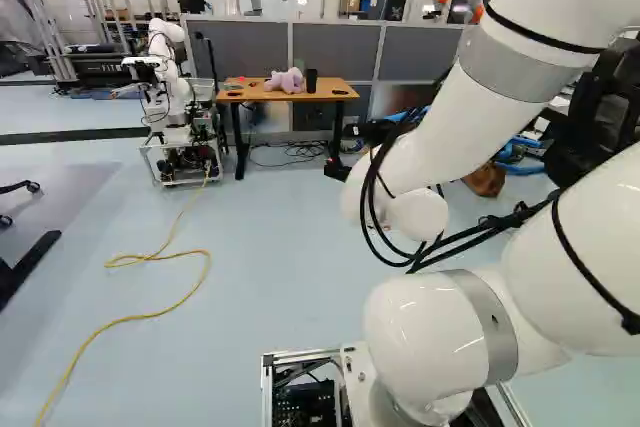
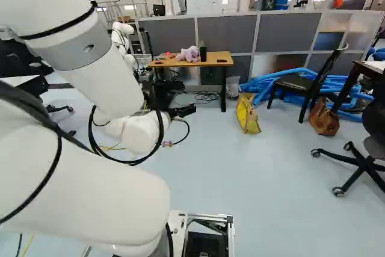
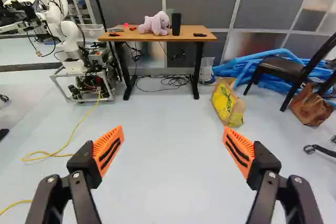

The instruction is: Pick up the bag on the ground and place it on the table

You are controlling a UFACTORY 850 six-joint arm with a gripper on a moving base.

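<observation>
Yellow bag [image 3: 226, 102] on the floor [image 3: 168, 182], the hand [image 3: 172, 130] spread wide and empty, well short of it.
The bag sits between the wooden surface [image 3: 131, 38] and the black chair [image 3: 281, 68]; the brown bag [image 3: 311, 105] by the chair is probably not the one wanted. The step in hand, I judge, is the approach: drive the base in, turning so the bag comes between the fingers, and keep clear of the chair legs. Then lower the hand, straddle the upper rim and close firmly; the sides look soft and may fold or slip. Lift above the surface's edge before crossing, and set it down without knocking the plush toy [image 3: 155, 24] or black cylinder [image 3: 176, 24].
</observation>
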